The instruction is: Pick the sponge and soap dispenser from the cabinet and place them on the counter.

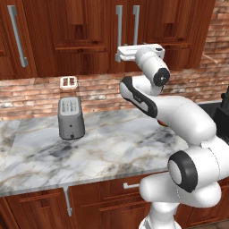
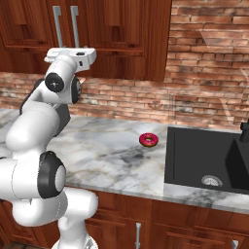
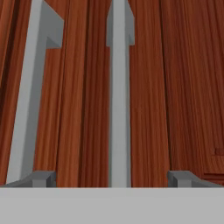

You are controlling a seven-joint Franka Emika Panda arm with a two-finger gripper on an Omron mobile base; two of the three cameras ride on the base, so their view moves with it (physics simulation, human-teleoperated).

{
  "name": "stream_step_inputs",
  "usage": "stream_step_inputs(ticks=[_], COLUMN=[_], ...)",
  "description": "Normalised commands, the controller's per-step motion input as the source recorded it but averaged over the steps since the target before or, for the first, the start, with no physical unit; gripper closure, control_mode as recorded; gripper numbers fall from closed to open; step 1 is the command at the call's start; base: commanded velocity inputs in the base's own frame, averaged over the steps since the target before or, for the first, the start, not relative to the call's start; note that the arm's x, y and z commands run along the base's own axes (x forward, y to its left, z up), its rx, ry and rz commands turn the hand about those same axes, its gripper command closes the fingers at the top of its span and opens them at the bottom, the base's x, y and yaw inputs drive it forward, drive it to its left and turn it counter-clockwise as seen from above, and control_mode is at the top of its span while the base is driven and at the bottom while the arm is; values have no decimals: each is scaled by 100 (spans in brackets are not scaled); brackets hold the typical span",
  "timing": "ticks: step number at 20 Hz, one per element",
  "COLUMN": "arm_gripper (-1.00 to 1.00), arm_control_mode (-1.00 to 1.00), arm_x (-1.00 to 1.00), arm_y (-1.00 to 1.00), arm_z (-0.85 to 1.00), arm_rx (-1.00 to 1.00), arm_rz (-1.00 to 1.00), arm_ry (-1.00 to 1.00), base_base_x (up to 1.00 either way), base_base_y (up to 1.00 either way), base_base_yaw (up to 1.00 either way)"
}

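Observation:
The cabinet hangs over the counter with its dark red-brown doors closed, so the sponge and the soap dispenser are out of view. My gripper is raised to the doors, right at the lower end of two grey bar handles. In the hand view the gripper is open. One bar handle runs straight up between its fingertips, and the second handle lies to the left of them. The right base view shows the gripper just below the same handle pair.
A grey toaster stands on the counter at the left, by the brick wall. A red doughnut lies on the marble near a black sink. Drawer fronts run below the counter edge.

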Motion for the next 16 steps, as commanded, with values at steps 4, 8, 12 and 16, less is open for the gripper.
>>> stream_step_inputs(ticks=[4, 8, 12, 16], arm_gripper=[-100, -100, -100, -100], arm_control_mode=[-100, -100, -100, -100], arm_x=[11, 16, 19, 22], arm_y=[0, 0, 0, 0], arm_z=[0, 0, 0, 0], arm_rx=[0, 0, 0, 0], arm_rz=[0, 0, 0, 0], arm_ry=[0, 0, 0, 0], base_base_x=[0, 0, 0, 0], base_base_y=[0, 0, 0, 0], base_base_yaw=[0, 0, 0, 0])
